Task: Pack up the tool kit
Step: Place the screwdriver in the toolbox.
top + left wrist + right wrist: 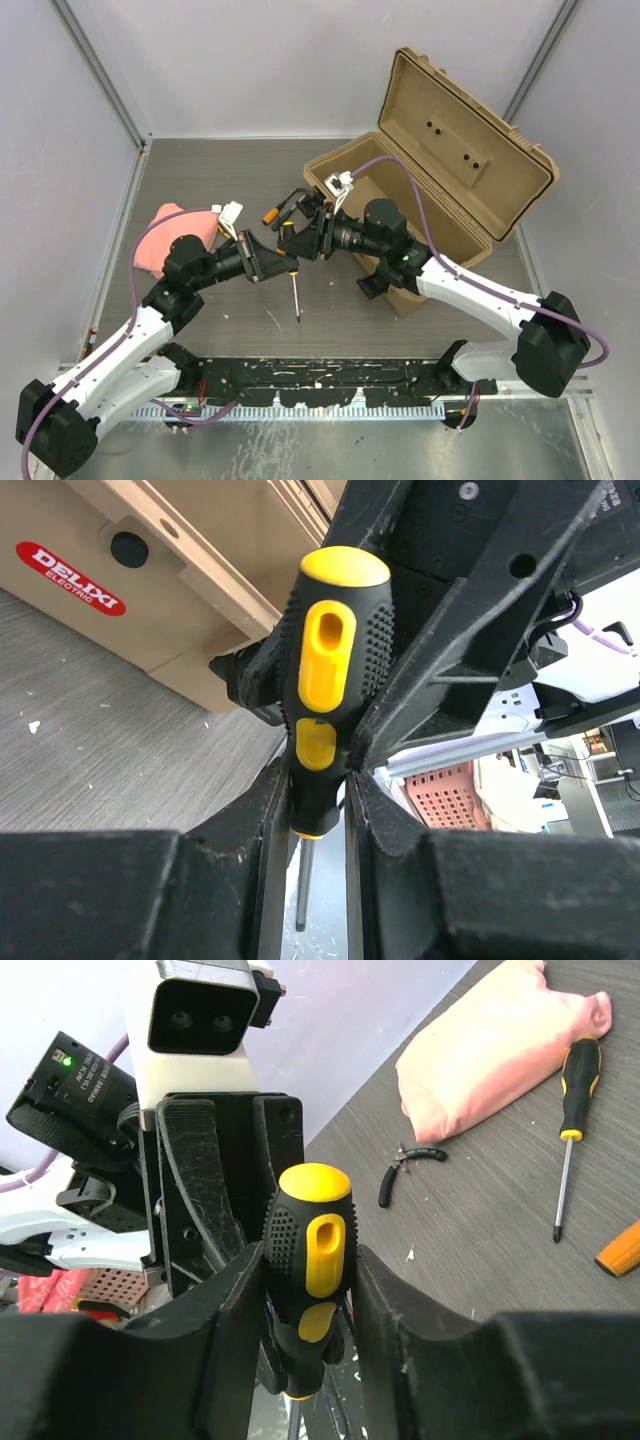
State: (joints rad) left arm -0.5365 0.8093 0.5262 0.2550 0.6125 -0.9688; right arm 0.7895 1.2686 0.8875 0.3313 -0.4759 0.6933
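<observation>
Yellow-and-black screwdriver point(325, 670) held mid-air above the tabletop point(220, 170), near the open tan case point(470, 150), left jaws clamped at its handle base, right jaws pressed on the handle sides; risk: opposed pulling twists it loose, or a premature release drops it.

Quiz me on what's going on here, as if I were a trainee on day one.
1. True or false: the lid of the tan case stands open.
2. What sits between the fingers of both the left gripper and the right gripper? A) a hammer B) a yellow-and-black screwdriver C) a wrench
3. Which small black-handled tool lies on the table near the pink cloth?
Key: 1 true; 2 B; 3 the pliers.
</observation>
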